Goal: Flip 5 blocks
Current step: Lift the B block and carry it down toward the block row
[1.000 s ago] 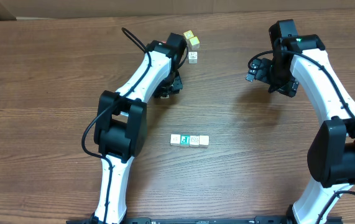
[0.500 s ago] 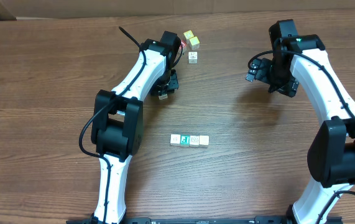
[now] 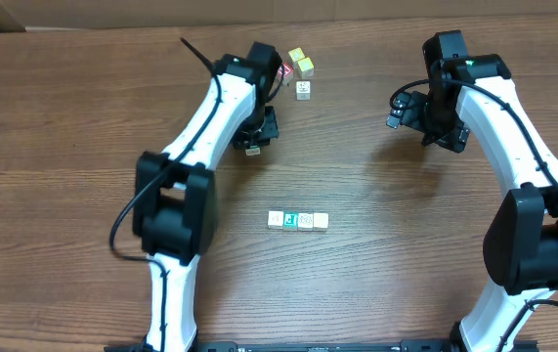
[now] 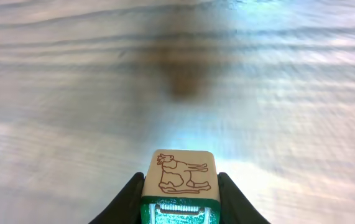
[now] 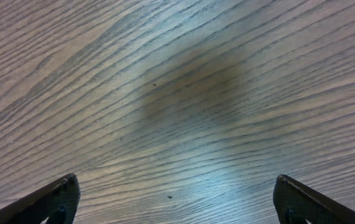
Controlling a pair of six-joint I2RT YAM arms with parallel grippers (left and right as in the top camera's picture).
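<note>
Beyond the row of four blocks (image 3: 298,221) and to its left, the left end effector (image 3: 253,147) is hanging over the bench (image 3: 64,147), and it is gripping a fifth block (image 4: 178,176). Its two dark fingers (image 4: 126,200) are pressing against opposite sides of this block, so the jaws are standing only as wide as the cube itself. The fifth block is sitting right at the fingertips. Its upper face is showing a brownish outline drawing of a cow, and the face below it, toward the wrist camera, is looking green. In the left wrist view the wood behind the block is appearing blurred, with a soft dark shadow, and the block is held clear of the bench.

The row itself is lying near the middle of the bench, well apart from both end effectors. Its four pale cubes are touching side by side, and the second one from the left is showing a green face.

Farther beyond the row, a few small cubes (image 3: 303,89) are lying close together just beside the left arm: one whitish, two yellowish, and one with red that the arm is partly hiding.

Beyond the row and to its right, the right end effector (image 5: 176,186) is hanging with its jaws spread wide and gripping nothing; only wood grain is showing between its fingertips.
</note>
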